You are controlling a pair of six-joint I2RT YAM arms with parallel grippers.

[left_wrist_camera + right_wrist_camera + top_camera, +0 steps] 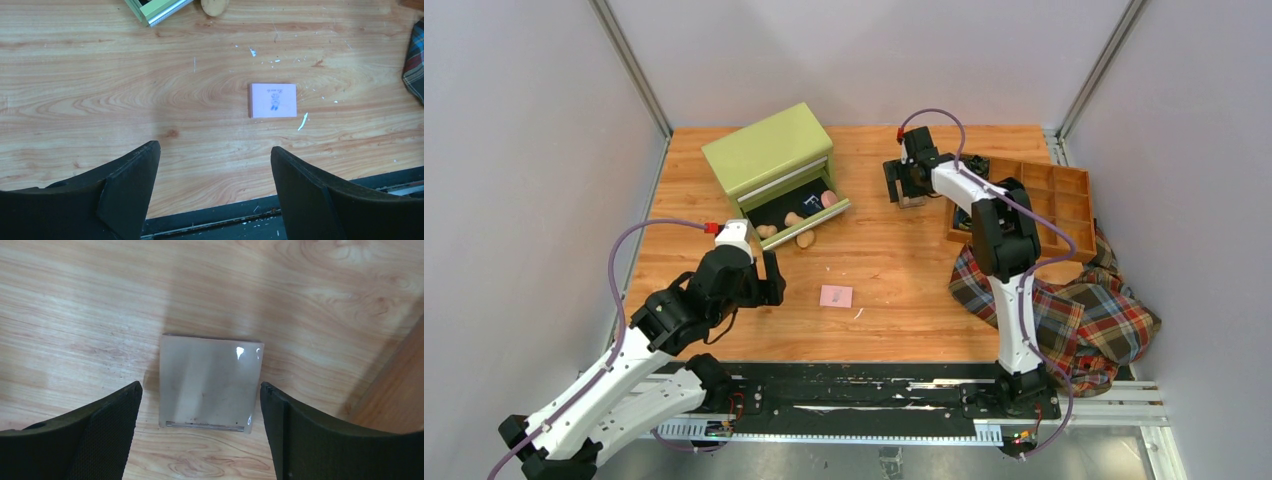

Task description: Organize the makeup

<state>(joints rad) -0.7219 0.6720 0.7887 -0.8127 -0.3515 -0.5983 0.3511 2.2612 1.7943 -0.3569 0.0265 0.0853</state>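
Makeup items lie in several places on the wooden table [894,260]. A pink square pad [836,296] lies flat on the bare wood near the middle, well apart from everything else; in the left wrist view it shows a small print on its top face. A tan square [210,385] lies flat on the table near the far side, just beside the wooden tray [1049,205] with its many compartments. The tray stands at the right and rests partly on a plaid cloth [1084,310]. At the far left stands a green box [769,150] with its drawer pulled out. Inside the drawer I see tan egg-shaped sponges [767,231], a pink round disc [828,199] and a dark item which is too small to name. One more sponge [215,6] lies on the table just in front of the drawer. The left gripper [215,150] hangs over the near part of the table, between the pink square pad and the left edge. Its jaws are spread wide and nothing is between them. The pad is in front of it, not touching either finger. The right gripper [200,385] is reached out to the far side and points down at the tan square. Its jaws are also spread wide, one on each side of the square. On one side bare wood shows between finger and square; on the other side I cannot tell if they touch. It has no grip on the square.
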